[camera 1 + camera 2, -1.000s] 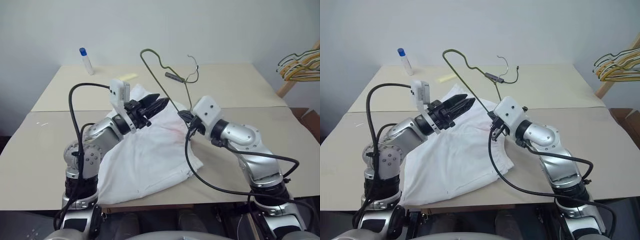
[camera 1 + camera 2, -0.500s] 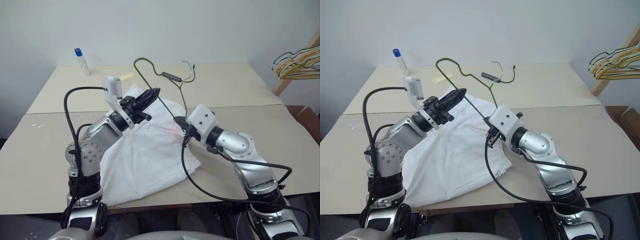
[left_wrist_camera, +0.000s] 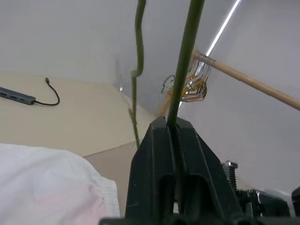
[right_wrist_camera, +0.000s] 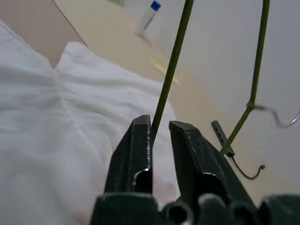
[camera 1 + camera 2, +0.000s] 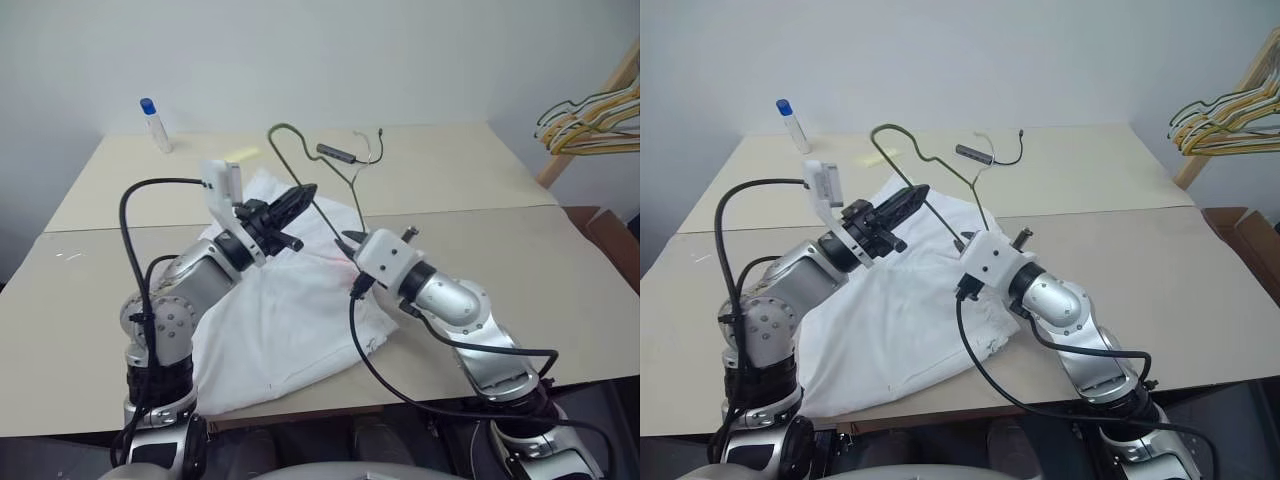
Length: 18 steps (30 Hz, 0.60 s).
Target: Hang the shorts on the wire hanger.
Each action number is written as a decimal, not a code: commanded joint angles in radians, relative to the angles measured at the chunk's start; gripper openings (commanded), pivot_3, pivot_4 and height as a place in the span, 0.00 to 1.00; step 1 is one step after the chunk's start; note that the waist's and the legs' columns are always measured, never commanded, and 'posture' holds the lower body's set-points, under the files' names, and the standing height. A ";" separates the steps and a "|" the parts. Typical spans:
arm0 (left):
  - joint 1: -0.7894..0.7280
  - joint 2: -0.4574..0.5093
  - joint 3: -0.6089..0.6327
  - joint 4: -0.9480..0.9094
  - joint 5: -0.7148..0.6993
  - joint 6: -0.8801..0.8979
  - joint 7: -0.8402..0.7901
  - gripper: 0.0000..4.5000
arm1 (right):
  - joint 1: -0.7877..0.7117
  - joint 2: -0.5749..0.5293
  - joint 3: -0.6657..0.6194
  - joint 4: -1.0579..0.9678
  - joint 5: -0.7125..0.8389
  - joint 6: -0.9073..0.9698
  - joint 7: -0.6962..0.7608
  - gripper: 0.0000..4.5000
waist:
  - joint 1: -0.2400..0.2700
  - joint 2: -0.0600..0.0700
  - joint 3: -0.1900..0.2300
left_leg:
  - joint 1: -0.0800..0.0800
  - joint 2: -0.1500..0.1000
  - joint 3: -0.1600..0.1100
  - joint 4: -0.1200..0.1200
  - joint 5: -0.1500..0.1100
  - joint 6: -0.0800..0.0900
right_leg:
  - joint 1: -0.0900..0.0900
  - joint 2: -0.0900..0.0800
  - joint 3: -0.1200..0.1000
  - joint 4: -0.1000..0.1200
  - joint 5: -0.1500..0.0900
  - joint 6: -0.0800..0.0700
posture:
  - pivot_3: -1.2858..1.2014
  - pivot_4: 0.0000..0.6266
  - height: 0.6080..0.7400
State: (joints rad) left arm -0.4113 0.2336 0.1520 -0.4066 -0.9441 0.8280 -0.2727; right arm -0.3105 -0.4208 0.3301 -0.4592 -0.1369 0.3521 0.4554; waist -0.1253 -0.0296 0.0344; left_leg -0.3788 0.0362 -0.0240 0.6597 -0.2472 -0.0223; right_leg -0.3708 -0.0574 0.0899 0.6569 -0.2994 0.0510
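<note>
I can read no text, label, brand or number anywhere here; the small bottle (image 5: 152, 123) on the counter (image 5: 450, 170) shows no legible print.

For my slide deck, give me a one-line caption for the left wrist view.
Left gripper shut on the thin olive-green wire hanger, white cloth shorts below on the beige table.

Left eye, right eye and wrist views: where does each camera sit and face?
Left eye view: on the head, facing forward and down at the table, the shorts and both arms.
Right eye view: beside it, same scene.
Left wrist view: along the shut left gripper, up the wire hanger.
Right wrist view: along the open right gripper, across the shorts.
Both wrist views share the wire hanger and the shorts.
</note>
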 commanded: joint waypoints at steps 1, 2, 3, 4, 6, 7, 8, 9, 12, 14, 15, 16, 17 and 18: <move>-0.035 0.033 0.012 -0.025 0.004 -0.064 -0.076 0.00 | -0.038 -0.001 -0.056 -0.022 0.040 -0.025 0.032 0.47 | 0.000 0.000 0.000 | 0.000 0.000 0.000 0.000 0.000 0.000 | 0.000 0.000 0.000 0.000 0.000 0.000 | 0.47 0.00 1.00; -0.046 0.054 0.010 -0.020 0.017 -0.079 -0.107 0.00 | -0.046 -0.005 -0.081 -0.034 0.079 -0.008 0.059 0.54 | 0.000 0.000 0.000 | 0.000 0.000 0.000 0.000 0.000 0.000 | 0.000 0.000 0.000 0.000 0.000 0.000 | 0.47 0.00 1.00; -0.056 0.068 0.007 -0.013 0.027 -0.091 -0.129 0.00 | -0.053 -0.008 -0.100 -0.040 0.109 0.006 0.080 0.62 | 0.000 0.000 0.000 | 0.000 0.000 0.000 0.000 0.000 0.000 | 0.000 0.000 0.000 0.000 0.000 0.000 | 0.47 0.00 1.00; -0.066 0.092 0.011 -0.001 0.035 -0.108 -0.166 0.00 | -0.063 -0.004 -0.149 -0.060 0.178 0.043 0.105 0.70 | 0.000 0.000 0.000 | 0.000 0.000 0.000 0.000 0.000 0.000 | 0.000 0.000 0.000 0.000 0.000 0.000 | 0.47 0.00 1.00; -0.080 0.129 0.022 0.025 0.043 -0.135 -0.227 0.00 | -0.087 0.007 -0.250 -0.089 0.326 0.137 0.142 0.70 | 0.001 0.000 0.000 | 0.000 0.000 -0.001 0.000 0.000 0.000 | 0.001 0.000 -0.001 0.000 0.000 0.000 | 0.47 0.00 1.00; -0.087 0.150 0.026 0.041 0.051 -0.149 -0.259 0.00 | -0.100 0.000 -0.306 -0.101 0.406 0.183 0.166 0.70 | 0.000 0.000 0.000 | 0.000 0.000 -0.001 0.000 0.000 0.000 | 0.001 0.000 -0.001 0.000 0.000 0.000 | 0.47 0.00 1.00; -0.096 0.177 0.038 0.066 0.051 -0.162 -0.305 0.00 | -0.112 -0.030 -0.367 -0.105 0.485 0.216 0.208 0.70 | 0.000 0.000 0.000 | 0.000 0.000 -0.001 0.000 0.000 0.000 | 0.001 0.000 -0.001 0.000 0.000 0.000 | 0.47 0.00 1.00; -0.107 0.207 0.050 0.096 0.051 -0.177 -0.356 0.00 | -0.124 -0.072 -0.432 -0.101 0.585 0.265 0.264 0.70 | 0.000 0.001 0.000 | 0.000 0.000 -0.001 0.000 0.000 0.000 | 0.001 0.000 -0.001 0.000 0.000 0.000 | 0.47 0.00 1.00; -0.132 0.274 0.077 0.165 0.036 -0.212 -0.495 0.00 | -0.147 -0.193 -0.534 -0.059 0.778 0.388 0.396 0.70 | 0.002 0.001 0.001 | -0.001 0.000 -0.002 0.000 0.000 0.000 | 0.001 0.000 -0.003 -0.001 0.000 0.000 | 0.47 0.00 1.00; -0.157 0.318 0.116 0.217 -0.023 -0.212 -0.617 0.00 | -0.155 -0.289 -0.552 0.012 0.875 0.479 0.497 0.70 | 0.000 0.001 0.001 | -0.001 0.000 -0.002 0.000 0.000 0.000 | 0.001 0.000 -0.003 -0.002 0.000 0.000 | 0.47 0.00 1.00; -0.168 0.333 0.134 0.239 -0.054 -0.206 -0.672 0.00 | -0.162 -0.323 -0.553 0.052 0.925 0.529 0.539 0.70 | -0.001 0.001 0.001 | -0.001 0.000 -0.001 0.000 0.000 0.000 | 0.001 0.000 -0.003 -0.002 0.000 0.000 | 0.47 0.00 1.00; -0.176 0.347 0.153 0.257 -0.084 -0.200 -0.730 0.00 | -0.169 -0.357 -0.539 0.091 0.958 0.574 0.583 0.70 | -0.003 0.001 0.001 | -0.001 0.000 -0.001 0.000 0.000 0.000 | 0.001 0.000 -0.003 -0.002 0.000 0.000 | 0.47 0.00 1.00; -0.186 0.364 0.165 0.277 -0.108 -0.192 -0.784 0.00 | -0.178 -0.382 -0.523 0.126 0.976 0.597 0.622 0.70 | -0.003 0.001 0.001 | -0.001 0.000 -0.001 0.000 0.000 0.000 | 0.001 0.000 -0.003 -0.002 0.000 0.000 | 0.47 0.00 1.00; -0.195 0.383 0.176 0.299 -0.129 -0.183 -0.841 0.00 | -0.191 -0.402 -0.510 0.171 1.008 0.630 0.672 0.70 | -0.004 0.001 0.001 | -0.001 0.000 -0.001 0.000 0.000 0.000 | 0.001 0.000 -0.003 -0.002 0.000 0.000 | 0.47 0.00 1.00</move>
State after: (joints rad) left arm -0.5677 0.5875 0.2829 -0.1305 -1.0120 0.6407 -1.0071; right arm -0.4613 -0.7960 -0.1920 -0.3384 0.7978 0.9233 1.0406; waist -0.1297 -0.0281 0.0359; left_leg -0.3794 0.0367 -0.0247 0.6594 -0.2473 -0.0219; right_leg -0.3697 -0.0573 0.0870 0.6549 -0.2999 0.0506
